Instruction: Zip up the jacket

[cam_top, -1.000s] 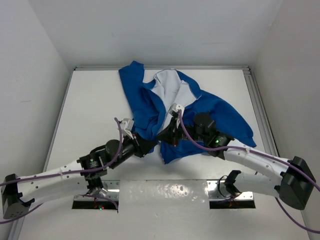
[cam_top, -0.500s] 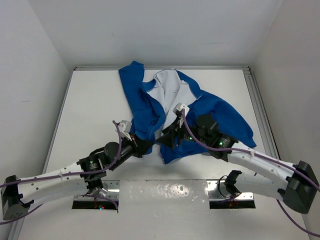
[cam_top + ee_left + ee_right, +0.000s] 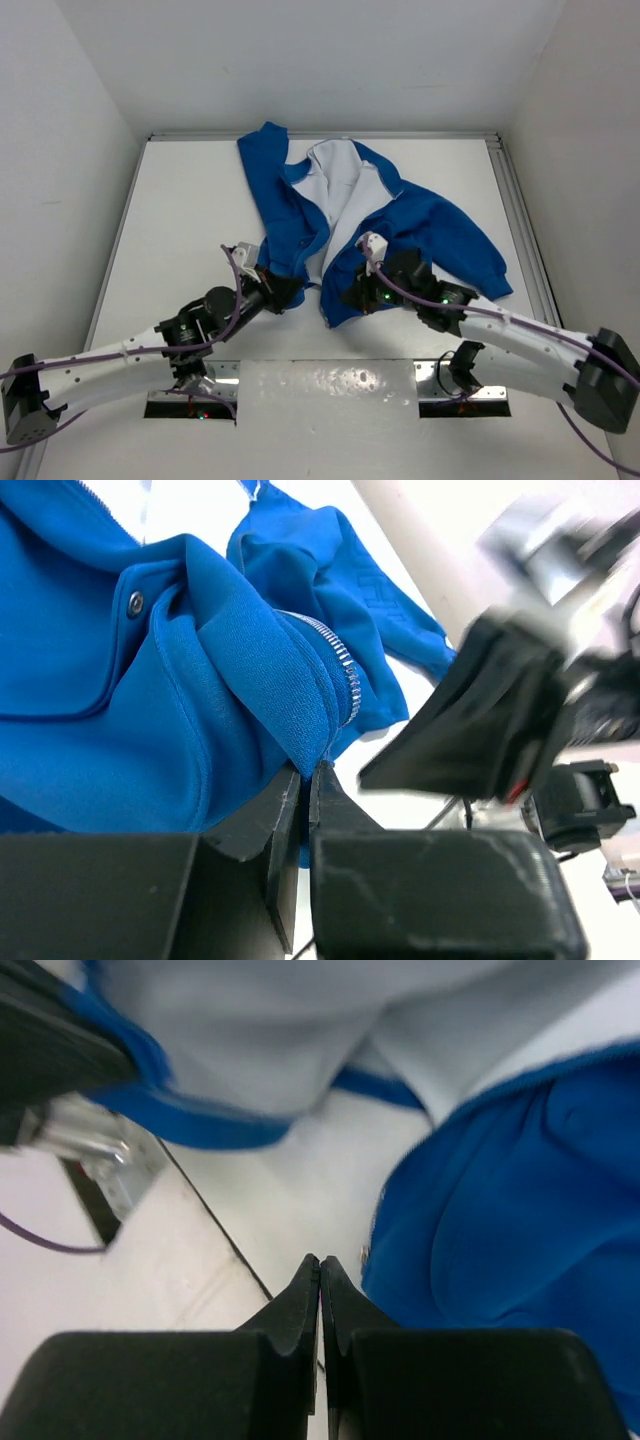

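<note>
The blue jacket (image 3: pixel 440 225) lies open on the table, its white lining (image 3: pixel 335 180) showing between the two front panels. My left gripper (image 3: pixel 290 293) is shut on the bottom edge of the jacket's left panel. In the left wrist view the blue fabric (image 3: pixel 200 700) is pinched between the jaws (image 3: pixel 310 772), with the zipper teeth (image 3: pixel 335 665) running just above. My right gripper (image 3: pixel 350 297) is shut beside the bottom corner of the right panel. In the right wrist view its tips (image 3: pixel 320 1262) hang over bare table, with the blue panel (image 3: pixel 520 1210) just to their right.
The white table (image 3: pixel 180 200) is enclosed by white walls on three sides. A metal rail (image 3: pixel 515 200) runs along its right edge. Two mounting plates (image 3: pixel 190 395) sit at the near edge. The right arm appears blurred in the left wrist view (image 3: pixel 500 720).
My right gripper has moved toward the near edge, from over the front opening down to the right panel's bottom corner. The left gripper stays clamped and has shifted slightly left.
</note>
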`<state>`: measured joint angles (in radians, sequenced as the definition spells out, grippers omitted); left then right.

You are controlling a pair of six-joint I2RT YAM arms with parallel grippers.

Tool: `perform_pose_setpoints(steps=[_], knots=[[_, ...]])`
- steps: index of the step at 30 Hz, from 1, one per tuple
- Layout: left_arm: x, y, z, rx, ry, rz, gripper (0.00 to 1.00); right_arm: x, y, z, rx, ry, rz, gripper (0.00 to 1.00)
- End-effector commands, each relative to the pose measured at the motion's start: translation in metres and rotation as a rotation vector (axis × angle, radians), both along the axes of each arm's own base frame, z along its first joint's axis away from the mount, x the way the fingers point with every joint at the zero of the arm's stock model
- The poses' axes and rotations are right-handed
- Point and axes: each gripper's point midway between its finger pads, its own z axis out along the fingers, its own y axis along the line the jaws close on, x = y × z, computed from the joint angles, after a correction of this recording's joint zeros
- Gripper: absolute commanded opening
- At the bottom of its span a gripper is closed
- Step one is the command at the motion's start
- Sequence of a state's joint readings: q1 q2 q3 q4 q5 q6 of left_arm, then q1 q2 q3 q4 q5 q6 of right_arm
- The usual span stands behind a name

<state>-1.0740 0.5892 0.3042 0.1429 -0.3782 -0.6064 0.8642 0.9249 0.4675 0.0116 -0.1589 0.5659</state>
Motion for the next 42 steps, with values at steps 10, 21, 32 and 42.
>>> perform_pose_setpoints(steps=[10, 21, 32, 42], knots=[[0.042, 0.009, 0.0, -0.142, 0.005, -0.063, 0.0, 0.007, 0.013, -0.061, -0.196, 0.082, -0.027, 0.31], [0.045, 0.017, -0.011, -0.121, 0.029, -0.023, 0.0, 0.017, 0.018, -0.092, -0.355, 0.093, -0.066, 0.5], [0.048, 0.024, -0.025, -0.117, 0.057, 0.024, 0.0, 0.021, 0.014, -0.103, -0.51, 0.036, -0.172, 0.47], [0.057, 0.033, -0.037, -0.082, 0.075, 0.057, 0.0, 0.015, 0.01, -0.117, -0.545, 0.087, -0.198, 0.38]])
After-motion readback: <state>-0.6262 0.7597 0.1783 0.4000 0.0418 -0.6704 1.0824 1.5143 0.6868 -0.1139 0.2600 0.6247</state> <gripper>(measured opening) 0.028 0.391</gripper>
